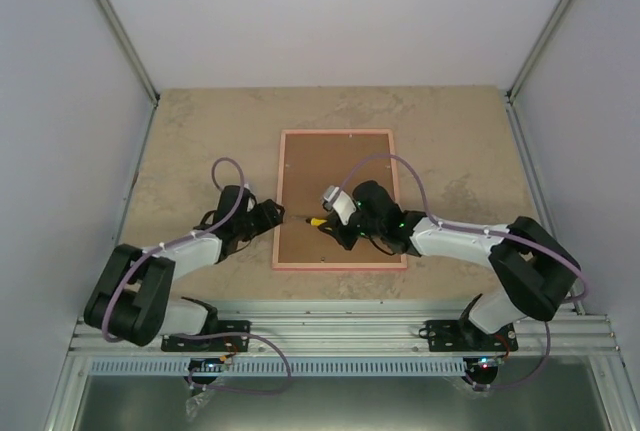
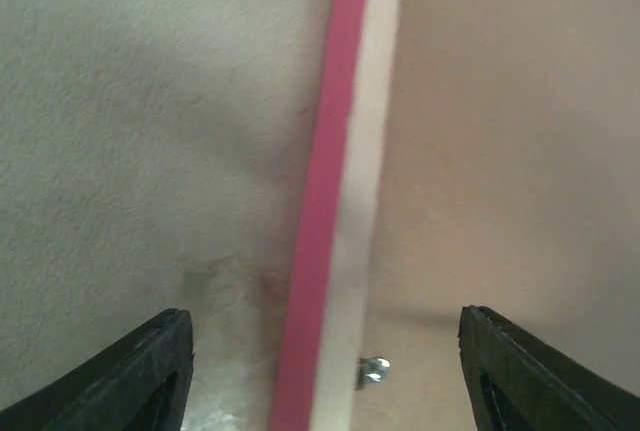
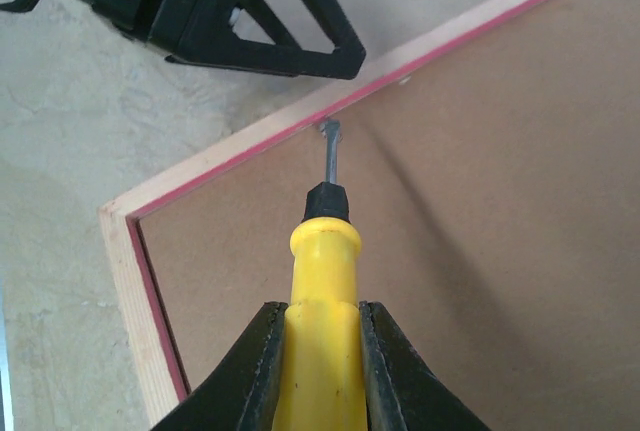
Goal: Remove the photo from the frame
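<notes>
The frame [image 1: 340, 166] lies face down in the middle of the table, its pink rim around a brown fibreboard back. The photo is hidden under that back. My right gripper [image 3: 323, 316] is shut on a yellow-handled screwdriver [image 3: 322, 251], whose metal tip touches a small metal tab [image 3: 328, 128] at the frame's left rail. My left gripper [image 2: 322, 326] is open and straddles that same left rail [image 2: 335, 151], with a silver tab [image 2: 374, 371] just inside it. From above, the left gripper [image 1: 281, 217] and the right gripper [image 1: 335, 223] face each other across the rail.
The beige stone-look tabletop [image 1: 200, 141] is boxed in by grey walls on three sides. An aluminium rail [image 1: 340, 331] with both arm bases runs along the near edge. One of the left gripper's fingers [image 3: 345, 59] shows close to the screwdriver tip.
</notes>
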Action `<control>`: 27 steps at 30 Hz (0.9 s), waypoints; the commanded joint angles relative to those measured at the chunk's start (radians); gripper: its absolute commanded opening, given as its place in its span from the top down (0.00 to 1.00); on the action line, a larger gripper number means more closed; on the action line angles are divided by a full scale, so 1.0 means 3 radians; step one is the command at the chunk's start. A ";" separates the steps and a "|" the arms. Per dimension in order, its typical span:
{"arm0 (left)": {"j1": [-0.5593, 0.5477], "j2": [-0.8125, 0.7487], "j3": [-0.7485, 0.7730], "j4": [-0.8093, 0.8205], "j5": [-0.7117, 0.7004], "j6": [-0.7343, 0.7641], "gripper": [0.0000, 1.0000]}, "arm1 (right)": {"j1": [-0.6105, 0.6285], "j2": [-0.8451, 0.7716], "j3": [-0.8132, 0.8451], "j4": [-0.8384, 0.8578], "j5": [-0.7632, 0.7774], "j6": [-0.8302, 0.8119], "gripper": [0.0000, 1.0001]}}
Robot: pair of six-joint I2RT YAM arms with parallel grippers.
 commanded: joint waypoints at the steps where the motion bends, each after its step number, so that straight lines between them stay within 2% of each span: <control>1: 0.0058 0.0202 0.0114 0.0149 0.0034 0.0223 0.27 | 0.0054 0.0100 -0.0061 0.0154 -0.0128 0.0031 1.00; 4: 0.0082 0.0350 0.0165 0.0190 0.0043 0.0311 0.33 | 0.0084 0.0211 -0.0043 0.0187 -0.0157 0.0047 0.99; 8: 0.0094 0.0494 0.0192 0.0220 0.0052 0.0385 0.47 | 0.0101 0.0352 -0.0009 0.0241 -0.0196 0.0065 1.00; 15: 0.0100 0.0576 0.0208 0.0211 0.0068 0.0454 0.66 | 0.0109 0.0527 0.0043 0.0293 -0.0224 0.0086 0.99; 19: 0.0100 0.0592 0.0212 0.0195 0.0079 0.0482 0.71 | 0.0112 0.0570 0.0062 0.0327 -0.0215 0.0100 0.99; 27: 0.0099 0.0651 0.0226 0.0197 0.0146 0.0494 0.74 | 0.0109 0.0678 0.0147 0.0349 -0.0130 0.0139 1.00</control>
